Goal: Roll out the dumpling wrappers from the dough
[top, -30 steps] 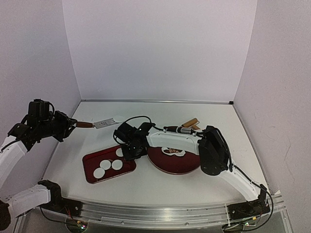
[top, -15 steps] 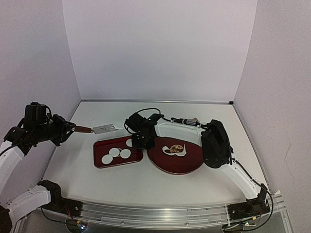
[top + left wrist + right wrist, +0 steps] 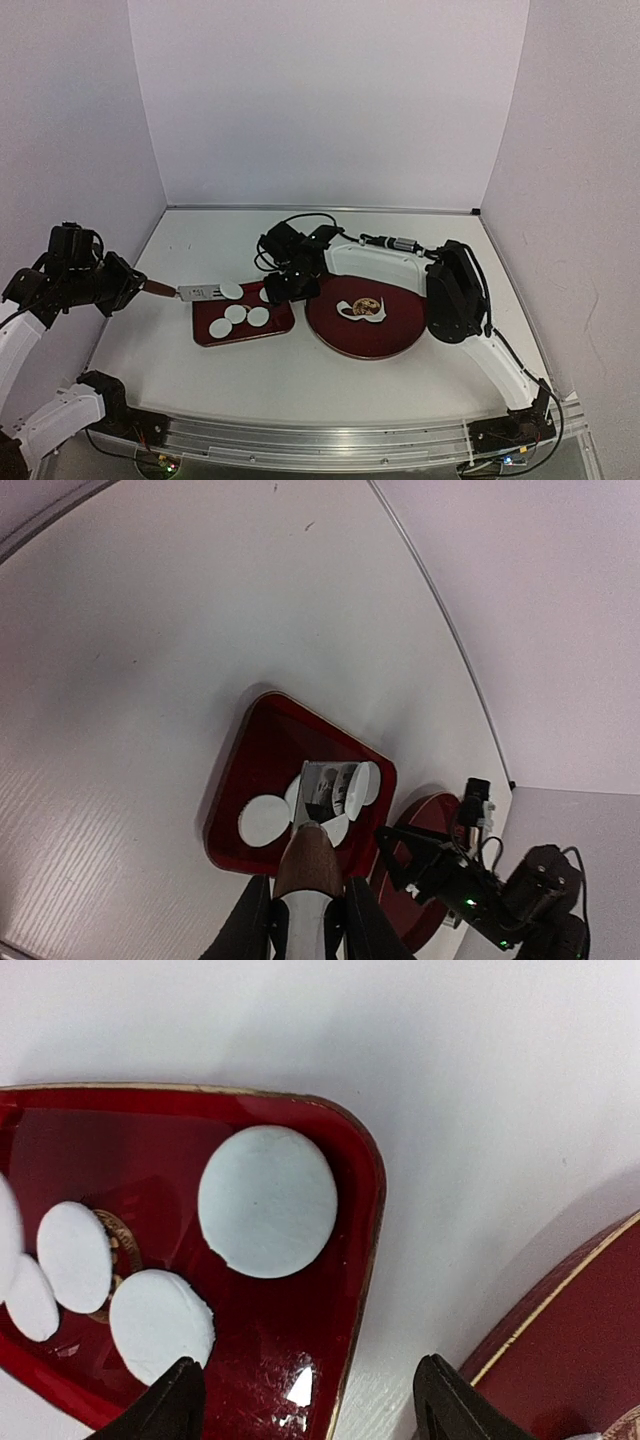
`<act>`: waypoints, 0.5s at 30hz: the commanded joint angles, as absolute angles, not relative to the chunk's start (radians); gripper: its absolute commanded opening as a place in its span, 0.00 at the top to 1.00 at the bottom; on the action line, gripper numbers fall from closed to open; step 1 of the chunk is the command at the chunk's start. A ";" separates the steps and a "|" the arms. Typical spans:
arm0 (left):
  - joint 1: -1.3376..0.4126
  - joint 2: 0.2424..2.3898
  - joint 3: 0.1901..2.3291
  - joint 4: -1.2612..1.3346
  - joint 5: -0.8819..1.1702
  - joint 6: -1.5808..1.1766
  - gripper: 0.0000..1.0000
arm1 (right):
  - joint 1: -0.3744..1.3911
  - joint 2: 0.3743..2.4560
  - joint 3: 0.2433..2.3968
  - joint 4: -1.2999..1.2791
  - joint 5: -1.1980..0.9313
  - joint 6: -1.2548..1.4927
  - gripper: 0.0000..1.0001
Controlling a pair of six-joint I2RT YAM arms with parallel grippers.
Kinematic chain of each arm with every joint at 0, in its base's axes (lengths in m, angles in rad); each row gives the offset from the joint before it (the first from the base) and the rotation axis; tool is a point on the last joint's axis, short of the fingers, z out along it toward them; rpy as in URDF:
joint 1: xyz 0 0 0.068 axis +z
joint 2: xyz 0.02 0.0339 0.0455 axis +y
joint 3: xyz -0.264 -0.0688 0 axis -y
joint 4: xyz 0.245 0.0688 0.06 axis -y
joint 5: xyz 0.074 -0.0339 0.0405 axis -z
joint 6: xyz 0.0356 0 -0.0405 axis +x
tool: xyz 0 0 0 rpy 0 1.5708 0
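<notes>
Lying flat, thin round white dumpling wrappers (image 3: pixel 267 1200), red tray (image 3: pixel 150 1130)

Wrappers (image 3: pixel 236 313): five thin, flat, round white discs, alike in size, all sitting in or over the red tray (image 3: pixel 280 322) on the tabletop.
Far-right wrapper (image 3: pixel 268 1200): lying flat in the tray's far right corner, apart from the rest, with a smooth, unbroken edge.
Middle pair (image 3: pixel 258 316): lying flat side by side mid-tray, nearly touching.
Near-left wrapper (image 3: pixel 220 327): lying flat just beside the pair, toward the tray's near left corner.
Far-left wrapper (image 3: pixel 231 290): sitting at the tip of the spatula (image 3: pixel 195 291) by the tray's far edge; whether it is resting on the blade or the tray cannot be told.
</notes>
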State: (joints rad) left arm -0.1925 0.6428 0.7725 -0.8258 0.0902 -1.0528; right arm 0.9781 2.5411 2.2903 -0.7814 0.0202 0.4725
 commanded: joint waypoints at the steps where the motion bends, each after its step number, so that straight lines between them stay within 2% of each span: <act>1: -0.188 0.701 0.869 -0.897 -0.010 -0.887 1.00 | 0.967 2.389 2.274 -0.727 -0.035 0.362 0.27; 7: -0.188 0.755 0.909 -0.900 -0.071 -0.828 1.00 | 0.948 2.281 2.217 -0.715 -0.045 0.297 0.24; 15: -0.188 0.811 0.997 -0.979 -0.164 -0.723 1.00 | 0.836 2.071 2.008 -0.715 0.041 0.294 0.20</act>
